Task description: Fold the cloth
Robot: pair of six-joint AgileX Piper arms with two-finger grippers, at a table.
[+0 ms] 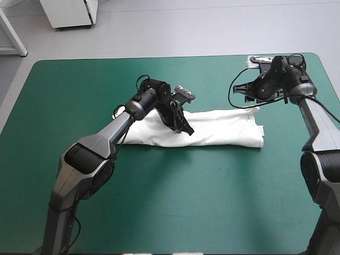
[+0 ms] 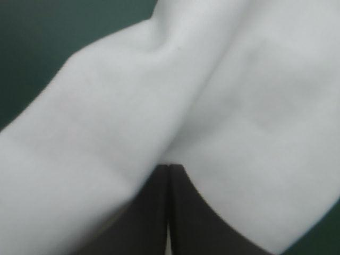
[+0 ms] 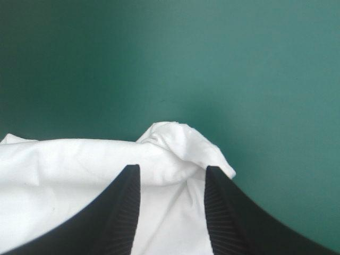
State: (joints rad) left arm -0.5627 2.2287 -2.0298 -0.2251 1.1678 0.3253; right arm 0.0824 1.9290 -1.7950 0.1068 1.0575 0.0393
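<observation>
- T-shirt (image 1: 223, 130), a white short-sleeved garment of soft cloth, lay as a long folded band across the middle of the teal-green table cover (image 1: 159, 202), well clear of every edge.
- My left gripper (image 2: 169, 169), two broad black fingers curved like fins, was down on the band, a little left of its middle. The fingers met in one pointed arch, pinched on a ridge of the T-shirt whose creases ran in to their tips.
- My right gripper (image 3: 170, 169), with the same black fins, stood at the band's far right corner. Its fingers were apart, with white cloth showing between them and a bunched peak of that corner just ahead.
- My two grippers were well apart along the band.
</observation>
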